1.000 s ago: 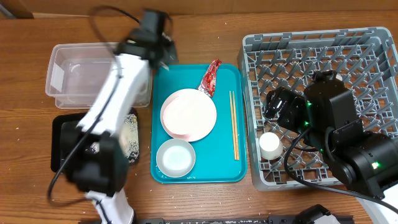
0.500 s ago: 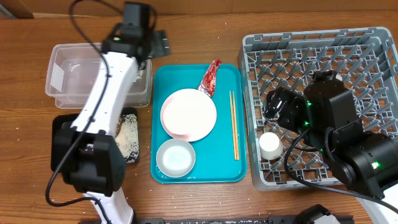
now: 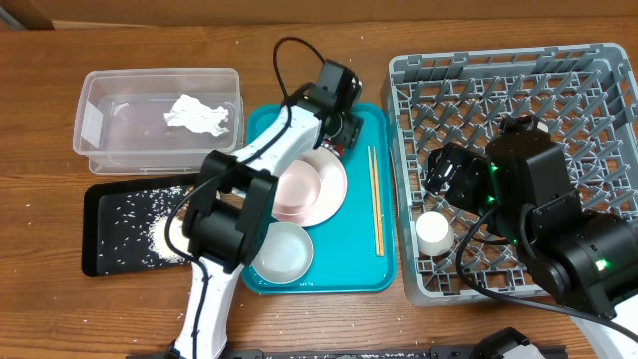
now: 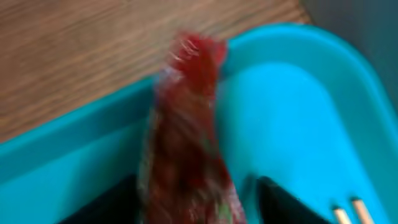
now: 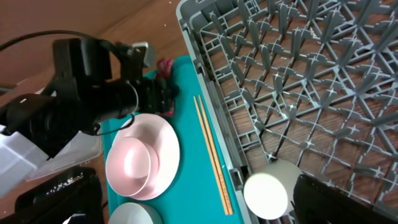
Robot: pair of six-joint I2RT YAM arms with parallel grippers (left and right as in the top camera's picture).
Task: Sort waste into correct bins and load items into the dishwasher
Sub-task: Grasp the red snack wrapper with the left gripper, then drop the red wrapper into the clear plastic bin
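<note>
The red snack wrapper (image 4: 186, 137) lies at the far end of the teal tray (image 3: 354, 261). My left gripper (image 3: 339, 125) is down over it, open, with a dark finger (image 4: 102, 202) on each side; the view is blurred. The crumpled tissue (image 3: 199, 114) lies in the clear tub (image 3: 100, 95). Rice (image 3: 164, 234) is scattered in the black tray (image 3: 110, 254). The plate (image 3: 314, 189), bowl (image 3: 282, 251) and chopsticks (image 3: 376, 209) rest on the teal tray. A white cup (image 3: 433, 232) stands in the grey rack (image 3: 588, 90). My right gripper (image 3: 444, 189) hangs open above the cup, holding nothing.
The left arm stretches from the table's near edge across the black tray and the plate. The rack's upright pegs (image 5: 298, 68) fill most of its floor. The rack's left wall stands close beside the chopsticks (image 5: 211, 155). Loose rice grains dot the wood by the near edge.
My left arm has swung right, from above the clear tub to the wrapper on the teal tray. The tissue now lies in the tub. The right arm has not moved.
</note>
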